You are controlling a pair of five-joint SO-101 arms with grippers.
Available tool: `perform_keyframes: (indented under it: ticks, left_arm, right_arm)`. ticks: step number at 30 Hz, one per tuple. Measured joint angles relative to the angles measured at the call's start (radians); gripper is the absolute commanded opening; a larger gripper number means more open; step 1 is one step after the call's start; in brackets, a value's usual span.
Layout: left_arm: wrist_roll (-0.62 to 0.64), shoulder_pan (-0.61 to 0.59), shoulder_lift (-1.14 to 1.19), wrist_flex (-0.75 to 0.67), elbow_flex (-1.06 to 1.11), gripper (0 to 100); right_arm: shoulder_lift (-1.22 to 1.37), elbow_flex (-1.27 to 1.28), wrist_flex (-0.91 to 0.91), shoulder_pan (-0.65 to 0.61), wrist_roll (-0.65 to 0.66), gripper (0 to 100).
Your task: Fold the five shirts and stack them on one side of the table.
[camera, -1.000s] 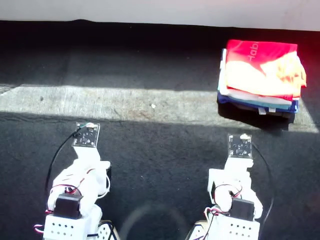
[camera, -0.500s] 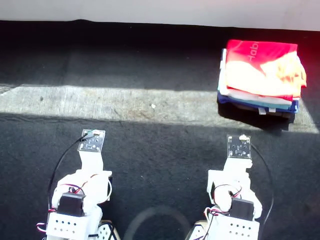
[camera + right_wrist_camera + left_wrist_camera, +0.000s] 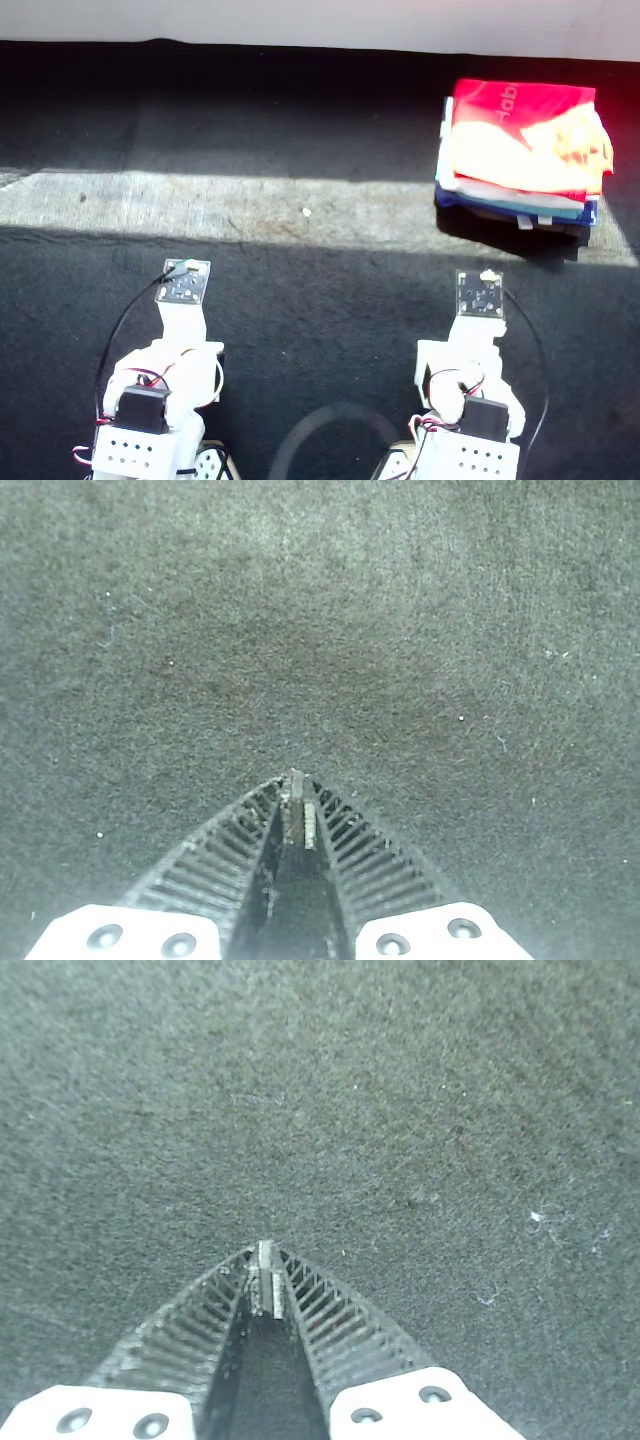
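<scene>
A stack of folded shirts [image 3: 522,160] lies at the far right of the table, a red shirt with a pale print on top and white, teal and blue ones under it. Both arms are drawn back at the near edge, far from the stack. My left gripper [image 3: 264,1282] is shut over bare dark felt, its ribbed fingers [image 3: 322,1312] meeting at the tips with nothing between them. My right gripper [image 3: 297,810] is likewise shut and holds nothing. From above, the left arm [image 3: 165,355] sits at the lower left and the right arm [image 3: 470,365] at the lower right.
Dark felt [image 3: 300,320] covers the table, crossed by a bright band of sunlight [image 3: 220,205]. A pale wall edge [image 3: 320,20] runs along the far side. A small white speck [image 3: 306,212] lies in the lit band.
The left arm has pulled back toward its base and straightened slightly between one second ago and half a second ago. Since then it has held still. The right arm and the stack have not moved.
</scene>
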Motion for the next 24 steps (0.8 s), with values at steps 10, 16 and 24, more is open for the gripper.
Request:
perform_keyframes:
  ticks: [10,16,24]
  left_arm:
    - [0.000,0.002,-0.006,0.000,0.000,1]
    - [0.000,0.002,-0.006,0.000,0.000,1]
    - [0.000,0.002,-0.006,0.000,0.000,1]
  right_arm:
    - [-0.029,0.000,0.000,0.000,0.000,0.7]
    - [-0.029,0.000,0.000,0.000,0.000,0.7]
    - [-0.029,0.000,0.000,0.000,0.000,0.7]
